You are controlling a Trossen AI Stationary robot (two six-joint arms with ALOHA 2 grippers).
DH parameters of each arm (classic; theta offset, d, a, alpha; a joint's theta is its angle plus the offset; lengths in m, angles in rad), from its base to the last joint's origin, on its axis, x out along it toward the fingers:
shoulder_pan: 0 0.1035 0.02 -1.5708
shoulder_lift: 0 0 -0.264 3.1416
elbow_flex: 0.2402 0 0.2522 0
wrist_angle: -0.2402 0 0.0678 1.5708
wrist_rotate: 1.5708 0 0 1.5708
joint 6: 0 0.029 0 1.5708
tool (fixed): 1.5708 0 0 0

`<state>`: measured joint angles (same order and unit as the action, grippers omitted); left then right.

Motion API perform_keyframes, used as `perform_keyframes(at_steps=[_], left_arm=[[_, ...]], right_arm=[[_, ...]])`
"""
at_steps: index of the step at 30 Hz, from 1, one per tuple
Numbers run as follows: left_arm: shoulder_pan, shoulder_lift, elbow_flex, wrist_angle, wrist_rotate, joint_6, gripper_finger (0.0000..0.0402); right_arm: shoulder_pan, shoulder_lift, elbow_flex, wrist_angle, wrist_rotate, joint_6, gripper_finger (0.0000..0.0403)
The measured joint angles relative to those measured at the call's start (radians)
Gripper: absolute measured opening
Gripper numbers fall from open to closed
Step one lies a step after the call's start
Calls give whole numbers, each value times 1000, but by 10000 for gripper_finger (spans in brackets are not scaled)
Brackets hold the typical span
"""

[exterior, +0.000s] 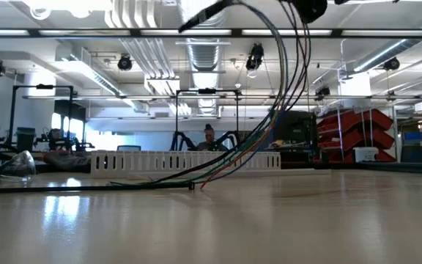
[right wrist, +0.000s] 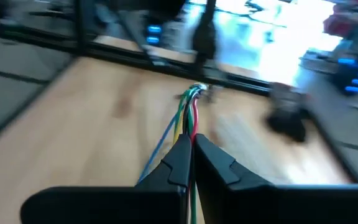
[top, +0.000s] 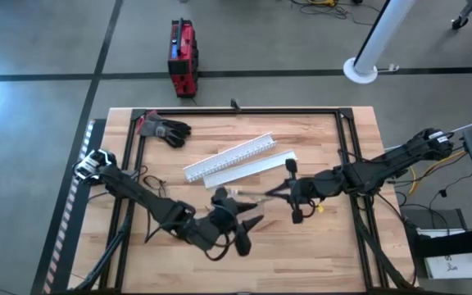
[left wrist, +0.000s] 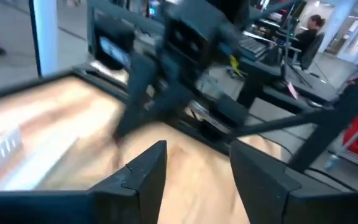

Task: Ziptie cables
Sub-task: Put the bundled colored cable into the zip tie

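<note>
Clamping the cables [right wrist: 190, 109] between its two dark fingers, the right gripper [right wrist: 192, 163] is held just off the near side of the white slotted channel [top: 229, 158], above the wooden table [top: 318, 246]. The fingers are pressed together on the bunch, with green, red, yellow and blue strands seen running out past the tips in the right wrist view. From the low view the wires are seen hanging down in a long curve from above and trailing onto the tabletop in front of the channel, so the bunch is judged to be lifted at one end only, probably to gather the strands into a single line where a tie could be passed round them.

The left gripper [left wrist: 194, 165] is held nearer the table's front edge than the channel, close to the right gripper. Its fingers are spread apart, and nothing is held between them. It is judged to be positioned there to take hold of the bunch at a second point. No tie can be made out in any view.

A black glove [top: 167, 129] is left beyond the channel's far end, clear of the work.
</note>
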<state>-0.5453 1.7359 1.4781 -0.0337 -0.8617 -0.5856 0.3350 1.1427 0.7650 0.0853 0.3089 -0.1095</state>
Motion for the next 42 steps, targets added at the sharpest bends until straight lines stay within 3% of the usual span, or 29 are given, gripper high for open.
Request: perform_keyframes(at_steps=[4, 9, 12, 17, 22, 28, 34, 42], left_arm=[[-35, 0, -5, -120, -15, -136, 146], [-23, -2, -7, -455, -37, -422, 123], [9, -2, -18, -562, -37, -497, 111], [22, -3, -19, -458, -12, -287, 107], [22, -3, 11, -336, -11, -104, 128], [27, -3, 32, -340, -10, -103, 167], [34, -3, 32, -340, -15, -107, 201], [37, -3, 32, -337, -20, -96, 219]], right_arm=[[-2, -4, 4, -1, 106, -62, 0], [10, -10, 52, 13, 66, -101, 0], [14, -3, 64, 39, 20, -127, 0], [14, 23, 63, 47, -2, -145, 0], [33, 61, 59, 37, -6, -155, 0], [73, 64, 60, 31, 14, -191, 0], [92, -4, 66, 33, 118, -250, 0], [124, -27, 66, 35, 94, -250, 0]])
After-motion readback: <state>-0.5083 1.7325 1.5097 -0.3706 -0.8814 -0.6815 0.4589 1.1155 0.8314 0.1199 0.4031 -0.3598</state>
